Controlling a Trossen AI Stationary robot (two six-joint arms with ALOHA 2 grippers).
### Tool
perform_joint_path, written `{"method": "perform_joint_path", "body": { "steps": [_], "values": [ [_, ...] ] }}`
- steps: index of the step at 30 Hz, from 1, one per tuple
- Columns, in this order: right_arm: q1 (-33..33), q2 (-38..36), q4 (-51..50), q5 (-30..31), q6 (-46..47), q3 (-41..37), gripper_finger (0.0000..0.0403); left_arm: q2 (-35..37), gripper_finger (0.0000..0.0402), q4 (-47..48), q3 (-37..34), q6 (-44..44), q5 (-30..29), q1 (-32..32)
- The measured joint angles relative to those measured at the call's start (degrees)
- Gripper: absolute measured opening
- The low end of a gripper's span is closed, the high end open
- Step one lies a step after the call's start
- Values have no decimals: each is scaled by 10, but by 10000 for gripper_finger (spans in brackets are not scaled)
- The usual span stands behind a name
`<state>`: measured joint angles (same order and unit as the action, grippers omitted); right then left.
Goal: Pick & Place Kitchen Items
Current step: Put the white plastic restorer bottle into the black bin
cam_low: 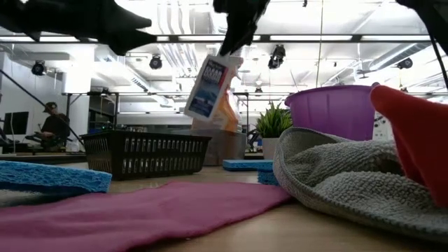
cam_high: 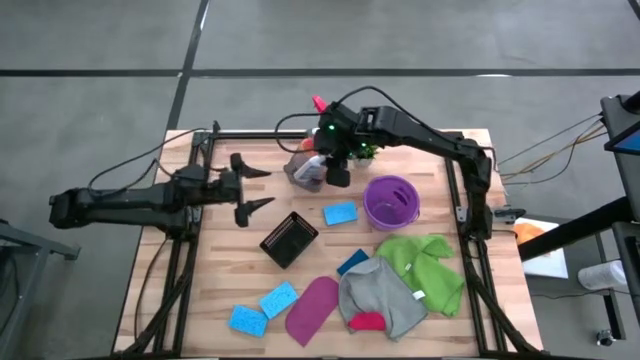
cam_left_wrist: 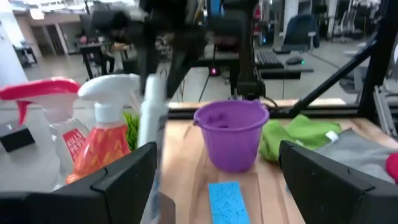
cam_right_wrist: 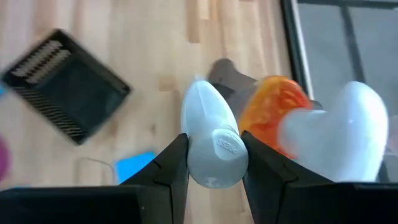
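My right gripper (cam_high: 335,168) is at the far middle of the table, shut on a small white squeeze bottle with a blue label (cam_low: 210,87). An orange spray bottle with a white head (cam_right_wrist: 292,118) and a clear spray bottle with a red head (cam_left_wrist: 43,99) stand just beside and below it. My left gripper (cam_high: 250,188) is open and empty, level, to the left of the bottles. Blue sponges (cam_high: 340,213) (cam_high: 278,298) (cam_high: 247,320), a magenta cloth (cam_high: 312,308), grey cloth (cam_high: 380,295), green cloth (cam_high: 425,265) and red cloth (cam_high: 367,321) lie on the table. My right gripper pinches the white bottle's upper end (cam_right_wrist: 214,152) between its two fingers (cam_right_wrist: 171,168). The fingers come from above, pointing down. The bottle hangs below them, tilted, its lower end (cam_low: 199,108) swung aside, lifted clear of the table.
A purple bucket (cam_high: 390,200) stands right of middle, and a black mesh basket (cam_high: 288,238) in the middle. A small green potted plant (cam_low: 273,122) stands to the right of the bottles. A metal frame runs along the table's sides (cam_high: 455,200). A person sits in the room beyond (cam_low: 50,126).
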<state>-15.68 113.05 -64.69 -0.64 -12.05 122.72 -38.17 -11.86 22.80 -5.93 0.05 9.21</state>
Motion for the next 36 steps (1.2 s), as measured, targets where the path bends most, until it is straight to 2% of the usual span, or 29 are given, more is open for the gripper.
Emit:
{"method": "perform_joint_path", "body": {
  "steps": [9, 17, 26, 30, 36],
  "values": [
    [-22, 47, 11, 10, 20, 19, 116, 44, 336, 21, -4, 0, 0, 0],
    [-22, 129, -89, 13, 22, 125, 116, 43, 335, 27, -5, 0, -4, 0],
    [-22, 128, -75, 14, 9, 112, 119, 43, 335, 30, -6, 0, -4, 1],
    [-17, 125, -65, 11, -1, 122, 144, 43, 335, 31, -6, 0, -4, 2],
    [-15, 119, -45, 6, -13, 120, 219, 43, 335, 33, -6, -1, -4, 2]
  ]
}}
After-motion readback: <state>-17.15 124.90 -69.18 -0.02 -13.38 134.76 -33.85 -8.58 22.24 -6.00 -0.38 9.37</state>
